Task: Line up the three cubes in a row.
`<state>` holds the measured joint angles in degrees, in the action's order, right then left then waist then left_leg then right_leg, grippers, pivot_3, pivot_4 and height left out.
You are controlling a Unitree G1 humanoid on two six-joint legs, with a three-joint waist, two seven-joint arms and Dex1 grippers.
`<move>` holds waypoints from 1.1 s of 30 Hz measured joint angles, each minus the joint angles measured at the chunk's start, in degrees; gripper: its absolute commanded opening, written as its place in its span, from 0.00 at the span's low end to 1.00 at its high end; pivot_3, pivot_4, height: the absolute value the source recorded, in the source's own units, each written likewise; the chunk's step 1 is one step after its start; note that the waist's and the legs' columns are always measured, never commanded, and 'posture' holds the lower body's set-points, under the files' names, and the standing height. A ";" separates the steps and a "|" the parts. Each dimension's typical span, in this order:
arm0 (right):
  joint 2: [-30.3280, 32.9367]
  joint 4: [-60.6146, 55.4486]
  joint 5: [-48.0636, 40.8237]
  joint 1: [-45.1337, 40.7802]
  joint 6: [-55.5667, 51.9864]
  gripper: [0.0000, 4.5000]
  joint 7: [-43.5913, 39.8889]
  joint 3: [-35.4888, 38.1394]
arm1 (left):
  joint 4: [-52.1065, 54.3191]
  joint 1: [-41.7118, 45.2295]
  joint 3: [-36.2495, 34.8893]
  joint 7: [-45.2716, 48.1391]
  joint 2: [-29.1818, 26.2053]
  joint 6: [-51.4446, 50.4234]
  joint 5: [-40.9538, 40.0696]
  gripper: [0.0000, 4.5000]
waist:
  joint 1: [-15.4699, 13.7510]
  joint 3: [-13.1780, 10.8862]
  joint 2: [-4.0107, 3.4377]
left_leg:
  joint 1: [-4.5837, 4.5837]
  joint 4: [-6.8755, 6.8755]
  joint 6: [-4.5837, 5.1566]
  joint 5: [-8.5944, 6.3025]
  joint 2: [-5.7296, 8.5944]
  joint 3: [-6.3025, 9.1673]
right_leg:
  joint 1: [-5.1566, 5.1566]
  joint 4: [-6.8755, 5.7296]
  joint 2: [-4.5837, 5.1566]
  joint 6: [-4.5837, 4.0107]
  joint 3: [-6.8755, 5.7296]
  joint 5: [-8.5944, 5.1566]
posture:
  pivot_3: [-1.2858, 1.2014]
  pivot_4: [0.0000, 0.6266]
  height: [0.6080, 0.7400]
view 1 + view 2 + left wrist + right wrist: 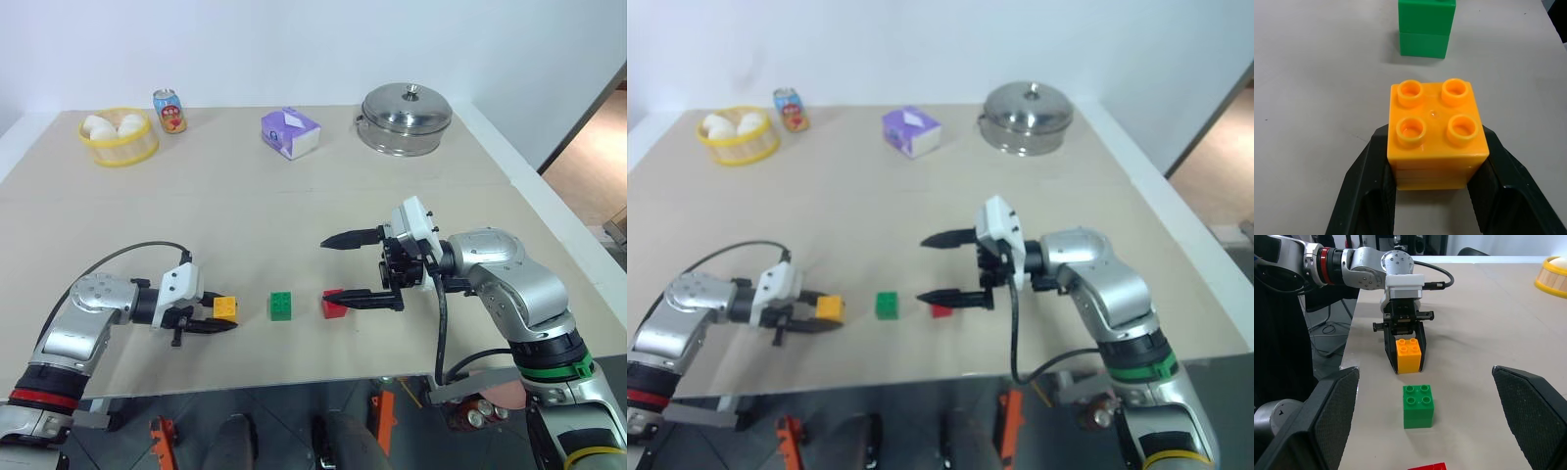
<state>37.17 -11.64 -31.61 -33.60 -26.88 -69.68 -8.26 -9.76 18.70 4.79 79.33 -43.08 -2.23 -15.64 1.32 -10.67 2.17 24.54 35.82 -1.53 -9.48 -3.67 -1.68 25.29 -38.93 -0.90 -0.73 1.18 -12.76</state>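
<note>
Yellow cube (pixel 225 307) clamped in left tool (pixel 217 319)

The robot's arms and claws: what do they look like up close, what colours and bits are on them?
Both arms are rounded silver metal shells with black joints. The left arm has a red ring near its base, the right arm a green one. Each wrist carries a white block, with a thin black cable looping alongside. The left gripper and right gripper each have two pointed black fingers.

We see a beige flat tabletop (pixel 294 215): near its front edge sit a yellow studded plastic cube (pixel 225 307), a green one (pixel 281 305) and a red one (pixel 334 305); at the back, a yellow basket (pixel 119 138), printed drink can (pixel 169 111), purple-and-white tissue pack (pixel 290 133), lidded steel pot (pixel 406 119).
</note>
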 measured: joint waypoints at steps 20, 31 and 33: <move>-0.54 -0.64 -4.77 1.63 -2.73 1.00 0.50 2.63 | 12.08 0.14 -5.41 -1.71 -1.47 -17.01 -12.94 0.99 | 0.01 -0.04 0.05 | 0.09 0.00 -0.01 -0.01 0.02 0.00 | 0.02 0.00 0.05 0.16 0.00 0.04 | 0.52 0.24 1.00; -12.20 3.87 0.01 10.86 1.29 1.00 26.09 13.58 | 20.00 -2.75 -22.98 -45.94 13.54 -24.76 -13.40 0.99 | 0.19 0.00 0.12 | -0.24 -0.17 -0.01 -0.01 0.07 -0.21 | -0.16 0.01 0.05 0.34 0.31 0.14 | 0.52 0.24 1.00; -14.28 5.15 2.59 13.46 3.41 1.00 28.91 13.45 | 20.03 -6.57 -21.98 -47.78 15.15 -22.50 -10.71 0.99 | 0.12 -0.01 0.12 | -0.17 -0.17 -0.02 -0.01 0.08 -0.25 | -0.08 0.01 0.05 0.34 0.36 0.13 | 0.52 0.24 1.00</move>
<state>22.90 -6.49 -29.02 -20.15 -23.47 -40.77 5.18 10.27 12.13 -17.19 31.56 -27.93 -24.73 -26.34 1.45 -10.68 2.29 24.37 35.65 -1.54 -9.49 -3.59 -1.93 25.21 -38.91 -0.85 -0.39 1.55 -12.63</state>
